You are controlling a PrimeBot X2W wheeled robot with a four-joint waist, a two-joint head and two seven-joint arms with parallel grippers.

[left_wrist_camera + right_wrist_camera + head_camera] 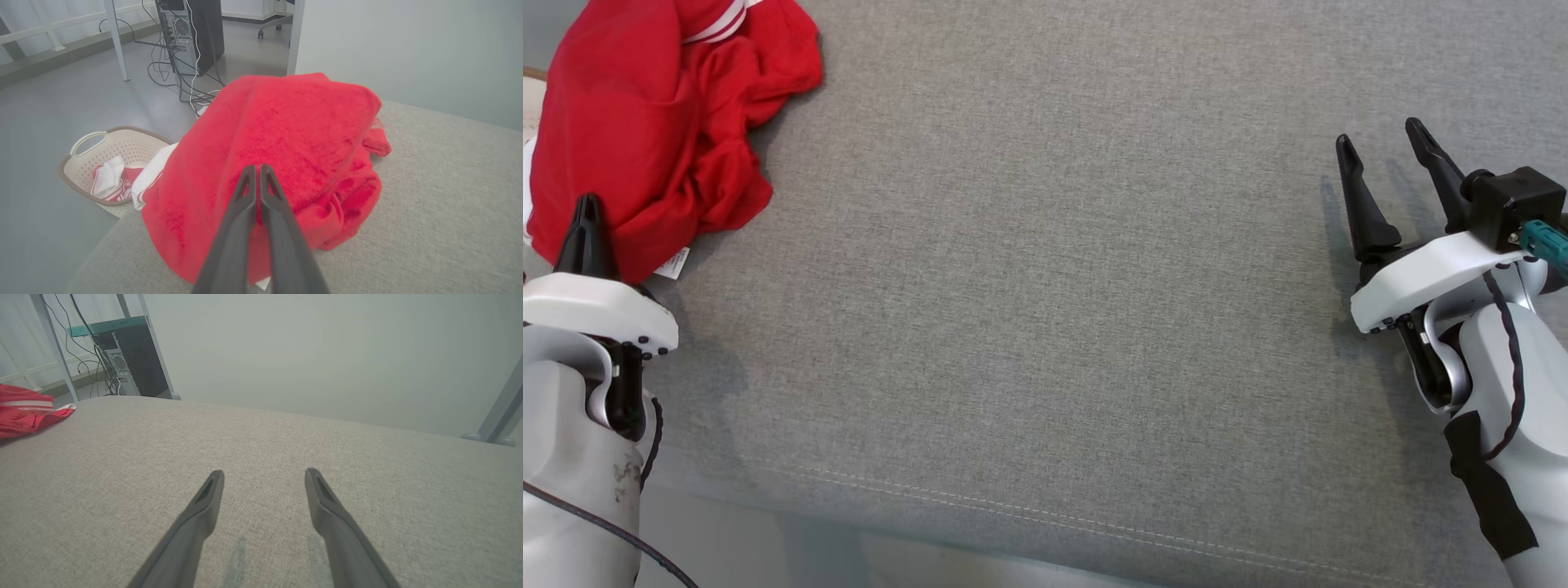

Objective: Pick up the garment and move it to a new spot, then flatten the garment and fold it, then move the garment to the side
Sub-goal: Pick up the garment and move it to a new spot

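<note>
The garment (645, 122) is a crumpled red piece with white stripes, heaped at the far left corner of the grey fabric surface (1045, 286). My left gripper (587, 208) is at the heap's near edge. In the left wrist view the garment (286, 122) rises as a mound, and the left gripper (255, 167) has its fingers closed together against the near slope. My right gripper (1379, 135) hovers open at the far right, nothing between its fingers. The right wrist view has the right gripper (264, 473) over bare fabric, with the garment (24, 412) far off to the left.
A beige laundry basket (135, 130) with red-and-white cloth inside stands on the floor beyond the surface's left edge. A computer tower (192, 32) with loose cables and metal frame legs stand farther back. A stitched seam (1013, 506) marks the front edge.
</note>
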